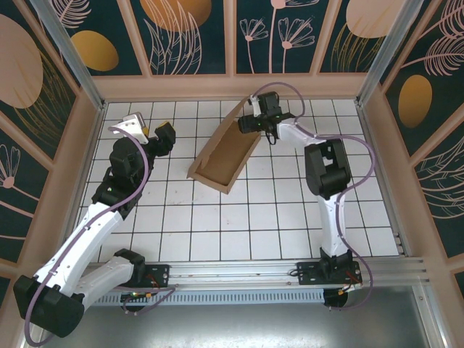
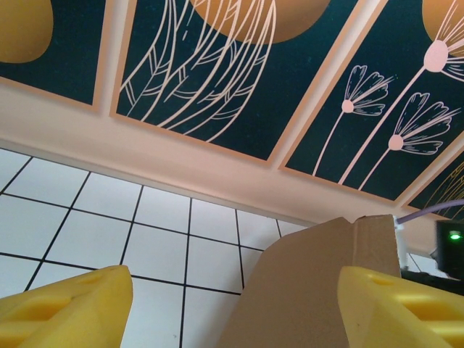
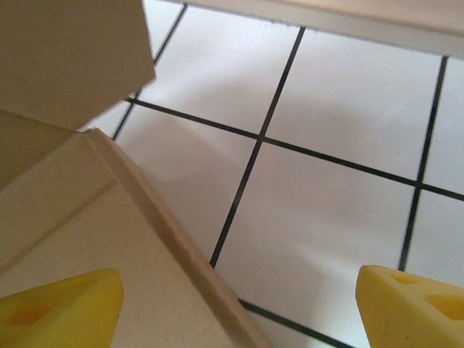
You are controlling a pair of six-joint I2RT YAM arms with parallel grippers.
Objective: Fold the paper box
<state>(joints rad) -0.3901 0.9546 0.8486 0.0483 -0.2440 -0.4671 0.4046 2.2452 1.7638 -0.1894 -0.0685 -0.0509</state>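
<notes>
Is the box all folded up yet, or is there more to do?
Partway. The paper box already has side walls standing, like a tray. Both hands are open: the right hand sits by its raised left flap, and the left hand hangs apart. Folding that flap shut looks left to do.

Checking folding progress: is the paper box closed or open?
Open: the paper box has raised side walls, its inside exposed, lid flap tilted up along the left long side.

The tilted paper box (image 1: pixel 226 154) blocks the far middle; the near table (image 1: pixel 254 225) lies open.
</notes>
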